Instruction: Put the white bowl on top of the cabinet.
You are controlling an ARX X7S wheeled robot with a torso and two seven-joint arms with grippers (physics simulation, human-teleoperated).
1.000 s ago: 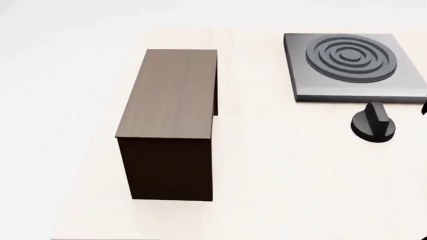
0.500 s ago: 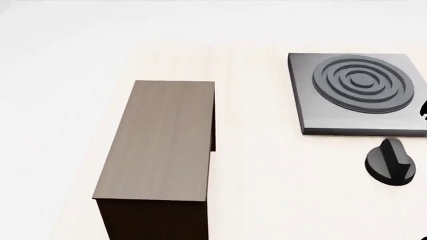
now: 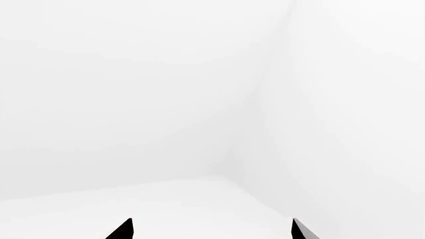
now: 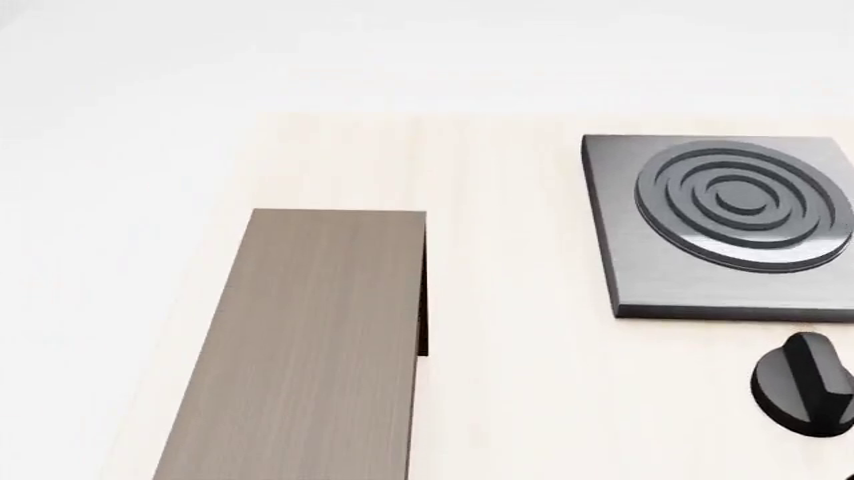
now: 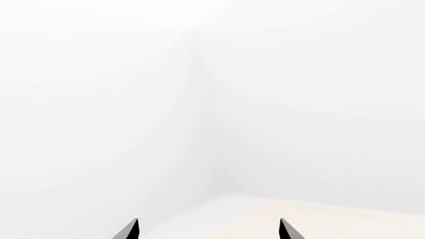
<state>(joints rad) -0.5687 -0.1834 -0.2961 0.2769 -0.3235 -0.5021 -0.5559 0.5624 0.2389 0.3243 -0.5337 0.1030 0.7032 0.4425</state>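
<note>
The cabinet (image 4: 314, 340), a long box with a grey-brown wood-grain top, stands at the lower left of the head view and runs off its bottom edge. The white bowl is out of view in every frame. Only a dark tip of my right gripper shows in the head view, at the bottom right corner. In the left wrist view my left gripper (image 3: 211, 230) is open, its two dark fingertips (image 3: 123, 230) wide apart with only white room walls beyond. In the right wrist view my right gripper (image 5: 208, 230) is open, its fingertips (image 5: 130, 230) wide apart and nothing between them; a pale table corner (image 5: 319, 219) lies ahead.
A square dark grey stove plate (image 4: 727, 225) with concentric rings lies at the right of the pale table (image 4: 521, 300). A black round knob (image 4: 805, 384) sits in front of it near the right edge. White floor surrounds the table on the left.
The head view has shifted: the cabinet, stove plate and knob have all slid down the picture, and the cabinet's dark front face has dropped out of sight.
</note>
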